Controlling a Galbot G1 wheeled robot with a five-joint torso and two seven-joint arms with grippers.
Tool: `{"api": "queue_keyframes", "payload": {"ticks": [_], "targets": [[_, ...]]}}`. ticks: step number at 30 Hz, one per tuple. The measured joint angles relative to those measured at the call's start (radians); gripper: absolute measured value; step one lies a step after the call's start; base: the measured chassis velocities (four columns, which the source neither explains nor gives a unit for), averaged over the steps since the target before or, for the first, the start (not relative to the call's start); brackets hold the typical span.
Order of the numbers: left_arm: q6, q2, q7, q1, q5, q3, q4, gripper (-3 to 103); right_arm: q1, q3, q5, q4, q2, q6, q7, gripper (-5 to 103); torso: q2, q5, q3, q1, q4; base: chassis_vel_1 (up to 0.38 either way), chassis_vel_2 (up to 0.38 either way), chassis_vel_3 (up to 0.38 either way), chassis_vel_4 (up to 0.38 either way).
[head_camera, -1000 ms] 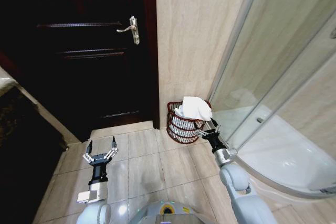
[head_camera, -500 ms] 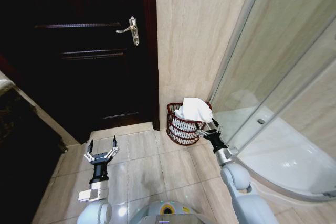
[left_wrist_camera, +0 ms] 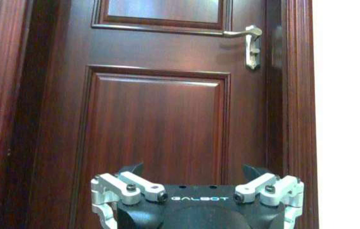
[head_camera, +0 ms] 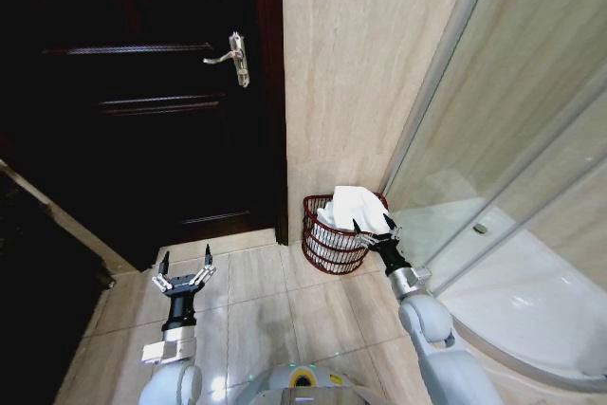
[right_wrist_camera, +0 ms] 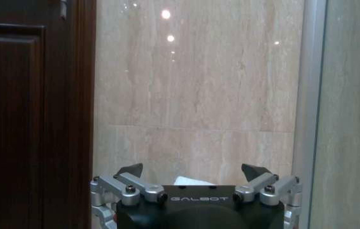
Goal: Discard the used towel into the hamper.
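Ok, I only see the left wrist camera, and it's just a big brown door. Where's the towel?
Observer: The white towel is in the hamper, heaped above its rim.
Operator: Where's the hamper?
Observer: On the floor, in the corner between the tiled wall and the glass shower screen.
Operator: Is a hand holding the towel?
Observer: No. The right gripper is open by the hamper's rim; the left gripper hangs open over the floor near the door.

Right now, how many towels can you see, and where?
1: a crumpled white cloth towel lying in the small round dark reddish-brown open-weave hamper, heaped above its rim, just beyond the open right gripper. More may be hidden beneath it.
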Motion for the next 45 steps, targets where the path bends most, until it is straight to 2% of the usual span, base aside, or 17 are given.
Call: {"api": "queue_keyframes", "payload": {"ticks": [4, 8, 11, 12, 14, 16, 18, 19, 22, 23, 25, 28, 29, 37, 39, 41, 45], "targets": [[0.0, 0.0, -0.001, 0.002, -0.001, -0.002, -0.002, 100, 0.002, 0.0, -0.008, -0.003, 0.001, 0.001, 0.008, 100, 0.0, -0.0001, 0.0, 0.0, 0.0, -0.055, 0.048, 0.07, -0.057], [0.0, -0.008, 0.0, 0.01, 0.001, -0.005, -0.01, 100, 0.006, 0.004, -0.042, -0.03, 0.005, 0.026, 0.05, 100, 0.0, 0.0, 0.0, 0.0, 0.0001, 0.0, 0.0, 0.0, 0.0], [0.0, -0.01, 0.001, 0.012, 0.001, -0.008, -0.013, 100, 0.013, 0.001, -0.032, -0.031, -0.004, 0.0, 0.061, 100, 0.0, -0.0002, 0.0, 0.0, 0.0, 0.0, 0.0, 0.0, 0.0], [-0.001, -0.011, 0.0, 0.014, 0.001, -0.009, -0.017, 100, 0.035, -0.001, -0.021, -0.035, -0.02, -0.042, 0.064, 100, 0.0, 0.0, 0.0, 0.0, -0.0001, 0.0, 0.0, 0.0, 0.0], [-0.001, -0.011, 0.0, 0.015, 0.001, -0.009, -0.018, 100, 0.043, -0.001, -0.018, -0.037, -0.024, -0.05, 0.064, 100, 0.0, 0.0, 0.0, 0.0, 0.0, 0.0, 0.0, 0.0, 0.0], [-0.002, -0.011, -0.001, 0.02, 0.002, -0.012, -0.028, 100, 0.096, -0.008, 0.031, -0.044, -0.056, -0.148, 0.068, 100, 0.0, 0.0, 0.0, 0.0, 0.0, 0.0, 0.0, 0.0, 0.0], [-0.002, -0.011, -0.002, 0.024, 0.002, -0.018, -0.037, 100, 0.148, -0.018, 0.091, -0.037, -0.089, -0.277, 0.076, 100, 0.0, 0.0, 0.0, 0.0, 0.0002, 0.0, 0.0, 0.0, 0.0], [-0.002, -0.011, -0.002, 0.024, 0.002, -0.018, -0.037, 100, 0.148, -0.018, 0.091, -0.037, -0.089, -0.277, 0.076, 100, 0.0, 0.0, 0.0, 0.0, 0.0002, 0.0, 0.0, 0.0, 0.0], [-0.002, -0.01, -0.004, 0.024, -0.001, -0.026, -0.04, 100, 0.195, -0.032, 0.121, -0.036, -0.118, -0.375, 0.065, 100, 0.0, -0.0002, 0.0, 0.0, 0.0001, 0.0, 0.0, 0.0, 0.0], [-0.002, -0.01, -0.004, 0.024, -0.001, -0.026, -0.04, 100, 0.195, -0.032, 0.121, -0.036, -0.118, -0.375, 0.065, 100, 0.0, -0.0002, 0.0, 0.0, 0.0001, 0.0, 0.0, 0.0, 0.0], [-0.002, -0.009, -0.006, 0.026, -0.006, -0.029, -0.041, 100, 0.246, -0.056, 0.152, -0.055, -0.142, -0.466, 0.053, 100, 0.0, -0.0001, 0.0, 0.0, 0.0, 0.0, 0.0, 0.0, 0.0], [-0.005, -0.009, -0.008, 0.025, -0.007, -0.03, -0.031, 100, 0.324, -0.094, 0.181, -0.107, -0.158, -0.546, 0.053, 100, 0.0, -0.0001, 0.0, 0.0, 0.0001, 0.0, 0.0, 0.0, 0.0], [-0.005, -0.009, -0.008, 0.025, -0.007, -0.03, -0.031, 100, 0.324, -0.094, 0.181, -0.107, -0.158, -0.546, 0.053, 100, 0.0, -0.0001, 0.0, 0.0, 0.0001, 0.0, 0.0, 0.0, 0.0], [0.014, -0.007, -0.011, 0.018, -0.005, -0.038, -0.037, 100, 0.468, -0.159, 0.29, -0.251, -0.176, -0.708, 0.05, 100, 0.0, -0.0002, 0.0, 0.0, 0.0002, 0.0, 0.0, 0.0, 0.0], [0.017, -0.007, -0.011, 0.019, -0.005, -0.039, -0.043, 100, 0.481, -0.162, 0.302, -0.264, -0.178, -0.726, 0.05, 100, 0.0, 0.0002, 0.0, 0.0, 0.0002, 0.0, 0.0, 0.0, 0.0], [0.023, -0.008, -0.011, 0.024, 0.0, -0.04, -0.051, 100, 0.515, -0.17, 0.317, -0.308, -0.184, -0.764, 0.025, 100, 0.0, -0.0003, 0.0, 0.0, 0.0, 0.0, 0.0, 0.0, 0.0], [0.026, -0.01, -0.011, 0.028, 0.014, -0.039, -0.051, 100, 0.565, -0.188, 0.318, -0.384, -0.181, -0.778, 0.003, 100, 0.0, -0.0002, 0.0, 0.0, -0.0001, 0.0, 0.0, 0.0, 0.0]]}}
